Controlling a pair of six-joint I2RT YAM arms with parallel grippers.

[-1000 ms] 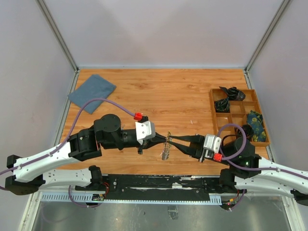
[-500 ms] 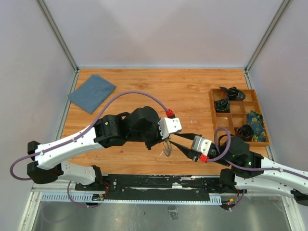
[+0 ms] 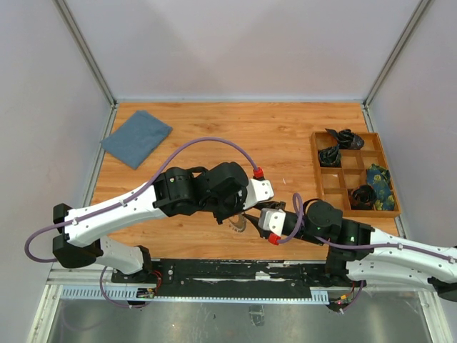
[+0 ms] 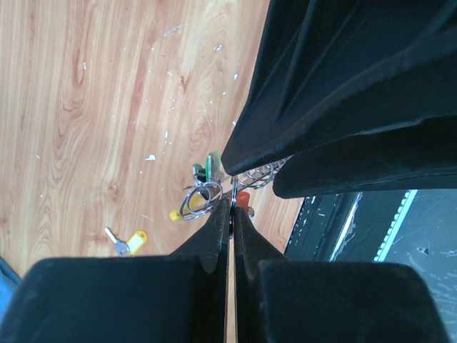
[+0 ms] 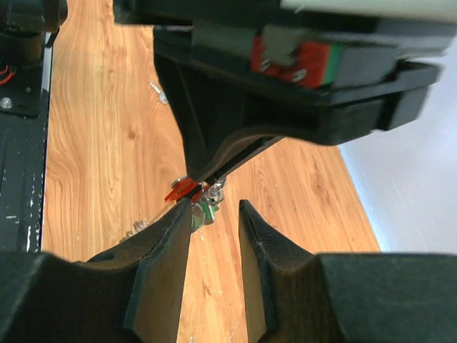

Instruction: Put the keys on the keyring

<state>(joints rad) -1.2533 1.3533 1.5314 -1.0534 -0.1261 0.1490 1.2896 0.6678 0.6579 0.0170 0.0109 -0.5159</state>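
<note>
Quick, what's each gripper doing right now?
Left gripper: closed on the keyring.
Right gripper: open, nothing between its fingers.

One cloth (image 3: 136,138), one wooden tray (image 3: 314,161), one keyring (image 4: 202,199), one loose yellow-tagged key (image 4: 128,241).

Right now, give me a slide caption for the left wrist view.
Left gripper pinches the keyring over the table; a yellow-tagged key lies loose nearby.
</note>
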